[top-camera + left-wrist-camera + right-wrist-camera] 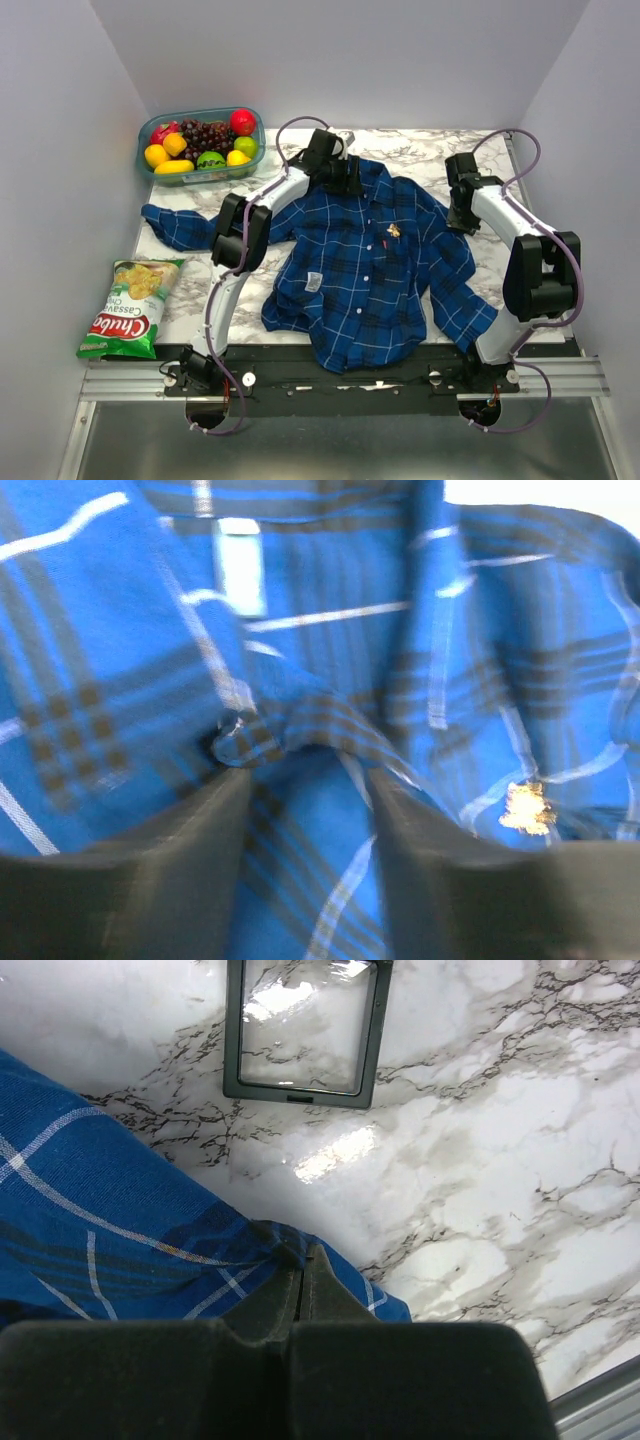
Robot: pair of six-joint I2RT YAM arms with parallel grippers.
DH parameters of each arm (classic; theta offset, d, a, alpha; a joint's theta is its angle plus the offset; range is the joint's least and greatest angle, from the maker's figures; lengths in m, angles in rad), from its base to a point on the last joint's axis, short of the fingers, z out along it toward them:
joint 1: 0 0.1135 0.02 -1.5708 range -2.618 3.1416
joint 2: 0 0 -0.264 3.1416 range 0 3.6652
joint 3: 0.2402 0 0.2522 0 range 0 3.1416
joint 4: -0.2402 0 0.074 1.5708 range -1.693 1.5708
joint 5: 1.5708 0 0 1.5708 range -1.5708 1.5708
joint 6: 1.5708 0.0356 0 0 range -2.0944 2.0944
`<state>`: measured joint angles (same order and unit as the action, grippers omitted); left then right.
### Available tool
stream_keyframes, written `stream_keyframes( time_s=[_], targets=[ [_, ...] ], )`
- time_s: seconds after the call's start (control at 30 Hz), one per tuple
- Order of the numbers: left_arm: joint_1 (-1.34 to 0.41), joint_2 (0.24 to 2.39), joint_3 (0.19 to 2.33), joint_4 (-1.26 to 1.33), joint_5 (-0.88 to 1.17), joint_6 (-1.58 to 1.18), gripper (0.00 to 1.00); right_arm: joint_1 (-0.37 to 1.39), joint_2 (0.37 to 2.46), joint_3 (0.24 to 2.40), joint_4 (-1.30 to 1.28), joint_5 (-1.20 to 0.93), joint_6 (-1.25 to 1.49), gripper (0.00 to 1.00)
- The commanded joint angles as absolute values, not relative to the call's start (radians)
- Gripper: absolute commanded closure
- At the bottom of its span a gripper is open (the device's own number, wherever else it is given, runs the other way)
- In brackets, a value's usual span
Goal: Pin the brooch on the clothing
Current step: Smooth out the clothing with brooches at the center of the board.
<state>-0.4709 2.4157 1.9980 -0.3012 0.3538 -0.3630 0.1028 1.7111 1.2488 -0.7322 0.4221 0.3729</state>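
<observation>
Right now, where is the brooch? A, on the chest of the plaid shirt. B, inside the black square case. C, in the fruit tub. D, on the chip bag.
A: the brooch lies on the front of the shirt, close to its button line.

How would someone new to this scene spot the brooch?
Find the blue plaid shirt spread on the marble table. On its chest, just right of the button line in the top view, sits the brooch: a tiny fleck, the only pale-gold spot on the blue cloth.
</observation>
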Motion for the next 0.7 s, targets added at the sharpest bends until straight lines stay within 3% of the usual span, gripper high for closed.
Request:
stream_keyframes(
  time_s=[0.0,0.17,0.33,0.47,0.67],
  targets=[
    [-0.518,2.321,1.986,-0.255,0.394,-0.351,0.25,0.095,1.729,1.27,-0.77,0.444,0.359,0.99],
    [-0.587,2.376,2.032,-0.339,0.365,-0.322,0.23,0.095,1.724,1.235,-0.739,0.399,0.37,0.99],
    [-0.678,2.427,2.138,-0.55,0.045,-0.249,0.19,0.095,1.713,1.215,-0.723,0.385,0.368,0.99],
    [-0.687,2.393,2.093,-0.581,-0.066,-0.264,0.18,0.097,1.704,1.195,-0.707,0.364,0.371,0.99],
    [-0.692,2.376,2.065,-0.632,-0.107,-0.255,0.19,0.095,1.703,1.177,-0.692,0.357,0.368,0.99]
  ],
)
